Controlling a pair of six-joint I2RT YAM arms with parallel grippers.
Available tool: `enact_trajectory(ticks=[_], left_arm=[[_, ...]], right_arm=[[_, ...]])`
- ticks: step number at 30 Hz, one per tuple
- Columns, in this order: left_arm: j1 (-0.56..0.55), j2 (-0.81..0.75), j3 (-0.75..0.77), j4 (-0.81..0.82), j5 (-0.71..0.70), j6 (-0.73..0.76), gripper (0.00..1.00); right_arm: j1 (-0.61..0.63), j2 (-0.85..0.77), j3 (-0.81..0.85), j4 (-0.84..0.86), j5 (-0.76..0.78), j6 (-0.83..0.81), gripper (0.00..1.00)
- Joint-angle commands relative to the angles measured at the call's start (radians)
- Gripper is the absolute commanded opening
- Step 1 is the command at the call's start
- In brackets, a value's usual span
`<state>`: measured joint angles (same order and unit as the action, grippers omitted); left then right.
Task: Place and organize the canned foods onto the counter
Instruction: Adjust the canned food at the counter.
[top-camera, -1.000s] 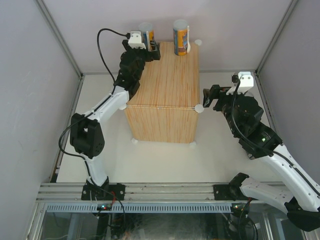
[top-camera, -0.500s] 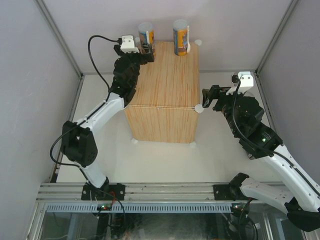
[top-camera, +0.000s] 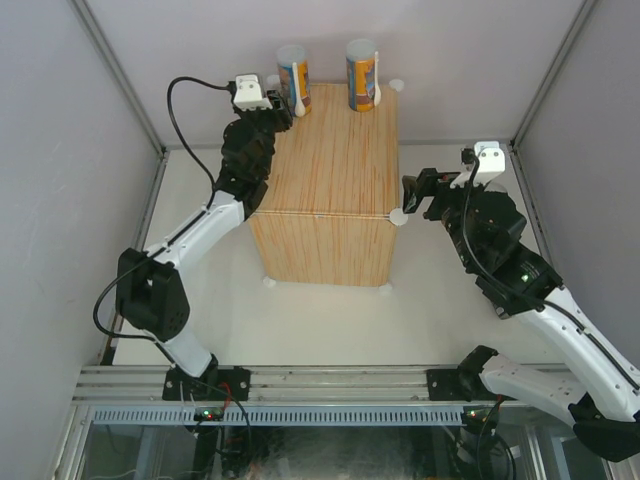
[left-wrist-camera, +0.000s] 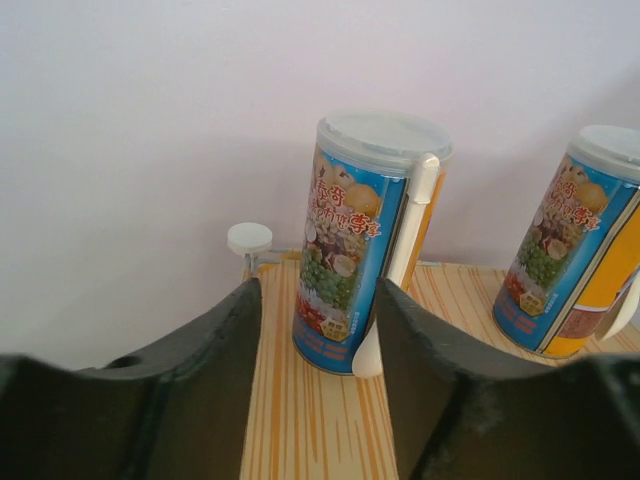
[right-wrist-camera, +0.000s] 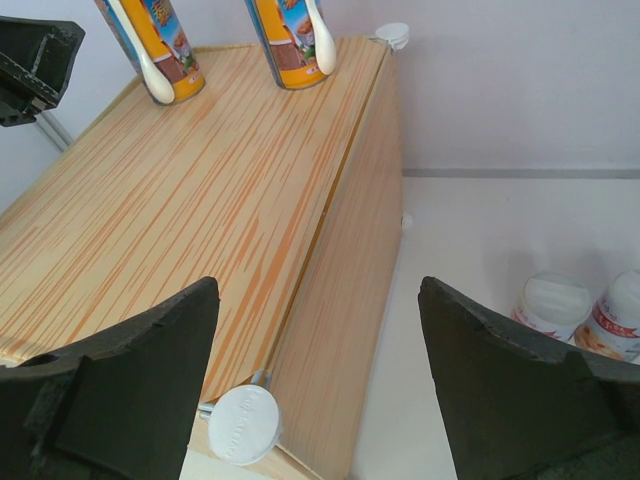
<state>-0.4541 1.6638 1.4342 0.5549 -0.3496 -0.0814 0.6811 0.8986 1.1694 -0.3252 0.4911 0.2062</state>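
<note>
Two tall blue-orange canned foods with white spoons stand upright at the far edge of the wood-grain counter (top-camera: 330, 160): the left can (top-camera: 293, 68) (left-wrist-camera: 365, 240) and the right can (top-camera: 361, 75) (left-wrist-camera: 575, 255). My left gripper (top-camera: 282, 108) (left-wrist-camera: 318, 292) hangs just short of the left can, half open, with nothing between its fingers. My right gripper (top-camera: 415, 195) (right-wrist-camera: 318, 290) is open and empty over the counter's near right corner. Two short white-red cans (right-wrist-camera: 555, 305) (right-wrist-camera: 615, 320) stand on the white floor to the right of the counter.
White round knobs (right-wrist-camera: 245, 425) (right-wrist-camera: 393, 33) (left-wrist-camera: 249, 238) stick out at the counter's corners. Grey walls close in the back and both sides. The short cans are hidden behind the right arm in the top view.
The left gripper has drawn back from the left tall can toward the left and narrowed its jaws. The can stays upright on the counter. The right arm has not moved.
</note>
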Motion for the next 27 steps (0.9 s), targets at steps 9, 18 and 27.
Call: enact_trajectory(ticks=[9, 18, 27], left_arm=[[0.046, 0.039, 0.115, -0.037, -0.002, -0.159, 0.48], [0.082, 0.105, 0.245, -0.125, 0.093, -0.237, 0.44], [0.096, 0.12, 0.264, -0.166, 0.084, -0.281, 0.44]], right_arm=[[-0.015, 0.012, 0.01, 0.05, -0.015, 0.001, 0.8], [-0.033, 0.02, 0.015, 0.052, -0.029, 0.002, 0.8], [-0.037, 0.018, 0.018, 0.046, -0.025, 0.007, 0.8]])
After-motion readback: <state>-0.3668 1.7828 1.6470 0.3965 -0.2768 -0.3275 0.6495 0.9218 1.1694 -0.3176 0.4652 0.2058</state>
